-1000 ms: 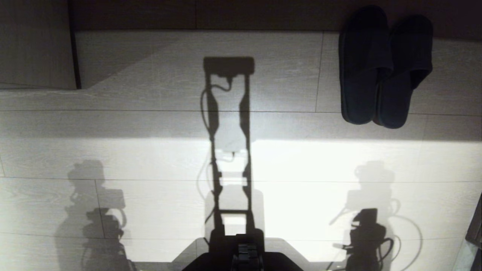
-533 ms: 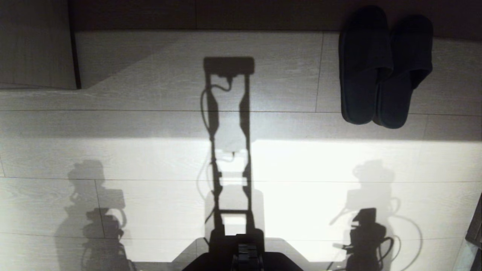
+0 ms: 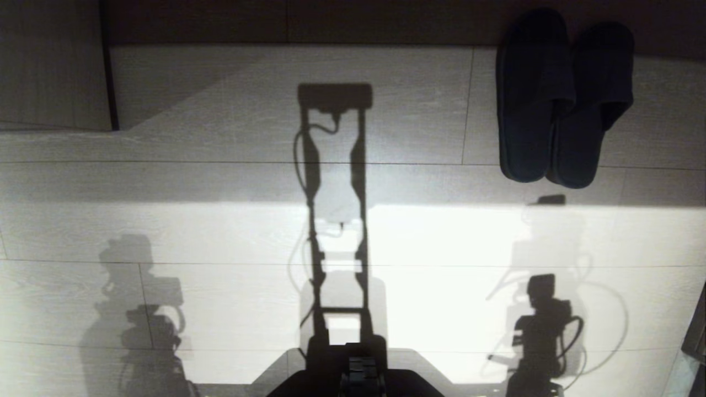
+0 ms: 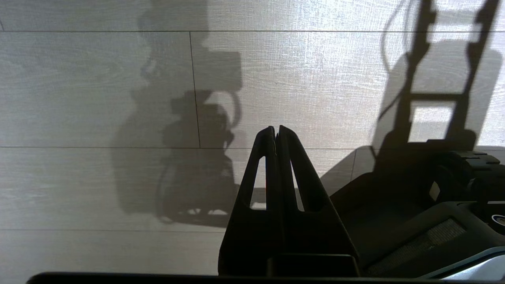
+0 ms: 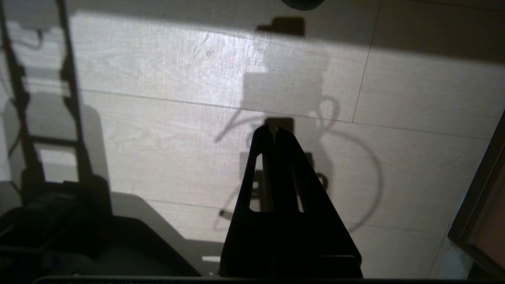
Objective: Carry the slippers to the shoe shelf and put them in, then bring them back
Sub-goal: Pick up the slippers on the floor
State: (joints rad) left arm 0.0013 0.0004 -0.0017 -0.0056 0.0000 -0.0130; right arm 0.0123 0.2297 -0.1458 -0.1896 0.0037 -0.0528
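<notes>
The slippers, a dark matching pair, lie side by side on the pale plank floor at the far right of the head view, toes in the dark band at the back. A sliver of one slipper shows at the edge of the right wrist view. My right gripper hangs high above the floor, well short of the pair, shut and empty. My left gripper is parked over bare floor at the left, shut with nothing in it. The shoe shelf is out of view.
A pale wood panel with a dark edge stands at the back left. A furniture frame juts in at the near right, also in the right wrist view. My base is at the bottom centre. Strong shadows cross the floor.
My right arm has lifted and reached forward towards the slippers, its shadow stretching ahead. The left arm, the slippers and the camera have kept still.
</notes>
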